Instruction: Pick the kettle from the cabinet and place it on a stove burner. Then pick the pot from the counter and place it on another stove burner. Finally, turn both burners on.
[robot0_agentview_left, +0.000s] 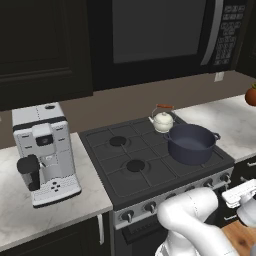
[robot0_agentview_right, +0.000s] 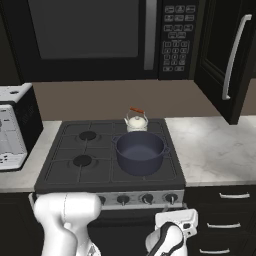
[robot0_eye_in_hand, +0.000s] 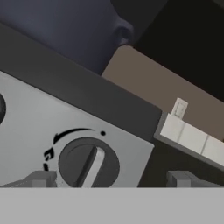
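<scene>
Right up close in the hand view is a stove knob (robot0_eye_in_hand: 89, 164), dark round dial with a silver pointer bar, sitting on the silver front panel (robot0_eye_in_hand: 39, 118). The end effector (robot0_eye_in_hand: 111, 178) has its two grey tips (robot0_eye_in_hand: 41, 179) spread wide apart, nothing between them but that knob, which sits just inside the left tip. It's not gripping it as far as I can tell.

Above the panel you get the dark stove edge and the blue side of the pot (robot0_eye_in_hand: 74, 30) with one loop handle.

From the base cams: the pot (robot0_agentview_right: 140, 151) is parked on the front right burner, and the kettle (robot0_agentview_right: 136, 120) is on the back right burner just behind it, close but I can't tell if they touch. The two left burners (robot0_agentview_right: 82, 160) are bare. A row of knobs (robot0_agentview_right: 146, 198) runs along the stove front, and the arm's hand is low in front of the right end of it.

Marbled countertop (robot0_agentview_right: 215, 145) to both sides of the stove, a white coffee machine (robot0_agentview_left: 45, 152) on the left part. Microwave (robot0_agentview_right: 100, 35) hangs above the stove, black cabinet (robot0_agentview_right: 230, 60) with a silver bar handle to its right.
</scene>
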